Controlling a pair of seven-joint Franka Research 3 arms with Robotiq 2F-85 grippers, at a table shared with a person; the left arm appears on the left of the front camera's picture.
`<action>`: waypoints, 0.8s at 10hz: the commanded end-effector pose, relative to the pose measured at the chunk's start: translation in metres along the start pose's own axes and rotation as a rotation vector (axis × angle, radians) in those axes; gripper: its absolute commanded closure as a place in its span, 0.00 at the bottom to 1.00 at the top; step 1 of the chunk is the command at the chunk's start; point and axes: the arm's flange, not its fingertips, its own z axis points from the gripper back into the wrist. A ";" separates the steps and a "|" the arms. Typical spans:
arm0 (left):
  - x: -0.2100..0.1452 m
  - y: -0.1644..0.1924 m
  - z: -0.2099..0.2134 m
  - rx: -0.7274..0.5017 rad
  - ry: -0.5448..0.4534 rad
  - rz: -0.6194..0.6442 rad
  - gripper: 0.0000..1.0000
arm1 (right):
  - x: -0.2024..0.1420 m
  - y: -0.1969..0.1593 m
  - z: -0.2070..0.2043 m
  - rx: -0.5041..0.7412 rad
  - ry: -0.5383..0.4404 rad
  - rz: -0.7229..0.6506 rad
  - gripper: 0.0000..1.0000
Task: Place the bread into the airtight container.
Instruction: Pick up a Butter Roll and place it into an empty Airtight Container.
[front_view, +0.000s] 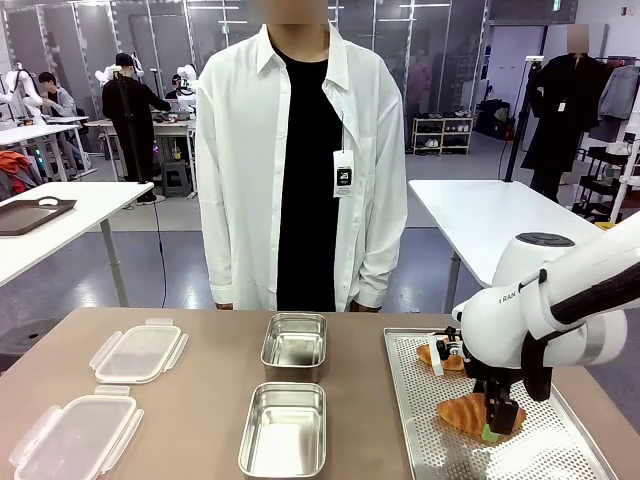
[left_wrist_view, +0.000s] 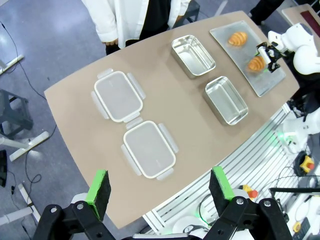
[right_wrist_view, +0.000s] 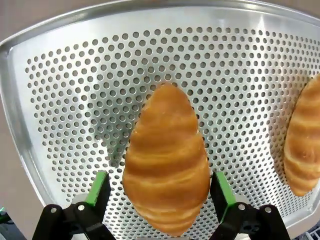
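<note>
Golden flaky croissant (right_wrist_view: 166, 160) lies on the perforated steel tray (right_wrist_view: 75, 90), with the right gripper (right_wrist_view: 160, 186) straddling it, pads apart, not yet pinching. Next up: squeeze gently, lift, and carry it to the near rectangular steel container (front_view: 284, 428). The left gripper (left_wrist_view: 160, 187) hovers, fingers spread.

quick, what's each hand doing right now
left hand: open, holding nothing.
right hand: open, pads either side of the near croissant on the perforated tray, not gripping it yet.

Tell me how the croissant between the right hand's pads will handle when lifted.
Probably light and crushable: the croissant looks puffy and layered, so the right hand should squeeze gently. Its glossy, tapered crust may slip. Lying flat on the perforated tray, it seems unlikely to roll.
</note>
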 end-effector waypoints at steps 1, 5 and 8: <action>0.001 0.000 0.002 0.006 0.007 -0.020 0.00 | -0.001 -0.006 -0.006 -0.013 -0.006 0.013 0.03; 0.001 0.000 0.002 0.006 0.007 -0.020 0.00 | 0.000 -0.007 -0.007 -0.021 -0.013 0.004 0.43; 0.001 0.000 0.002 0.006 0.007 -0.020 0.00 | 0.006 -0.005 0.011 -0.038 0.010 -0.009 0.67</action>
